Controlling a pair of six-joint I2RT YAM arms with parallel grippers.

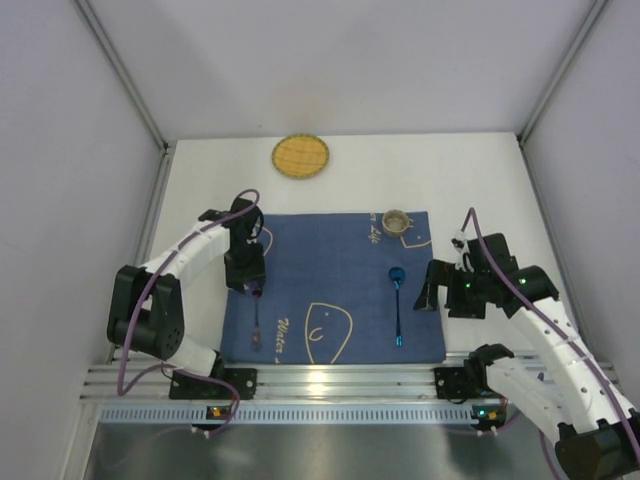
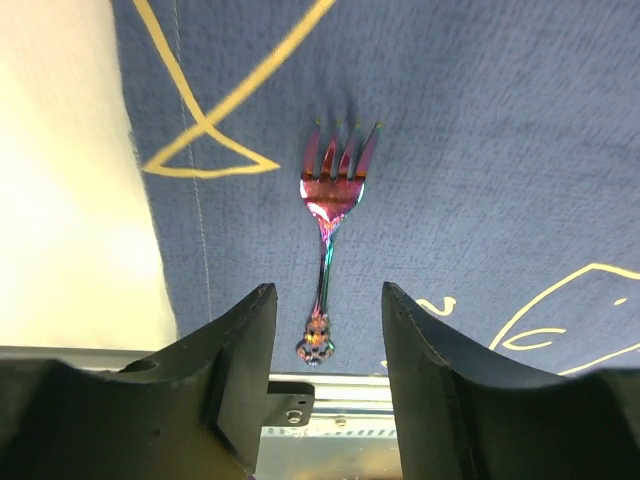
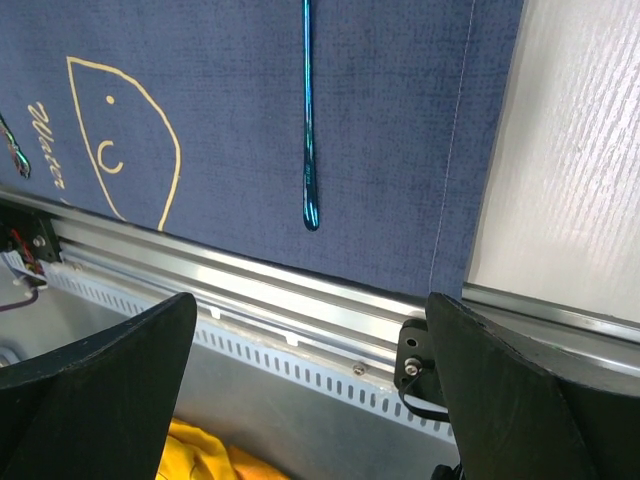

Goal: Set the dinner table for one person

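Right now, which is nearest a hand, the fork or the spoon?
The rainbow fork, directly under the left hand; no hand is over the blue spoon.

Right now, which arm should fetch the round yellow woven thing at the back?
Left, probably. The yellow woven disc lies left of centre, nearer the left gripper, whose open jaws leave the fork lying free on the placemat. The right gripper, also open, is farther away, beyond the spoon.
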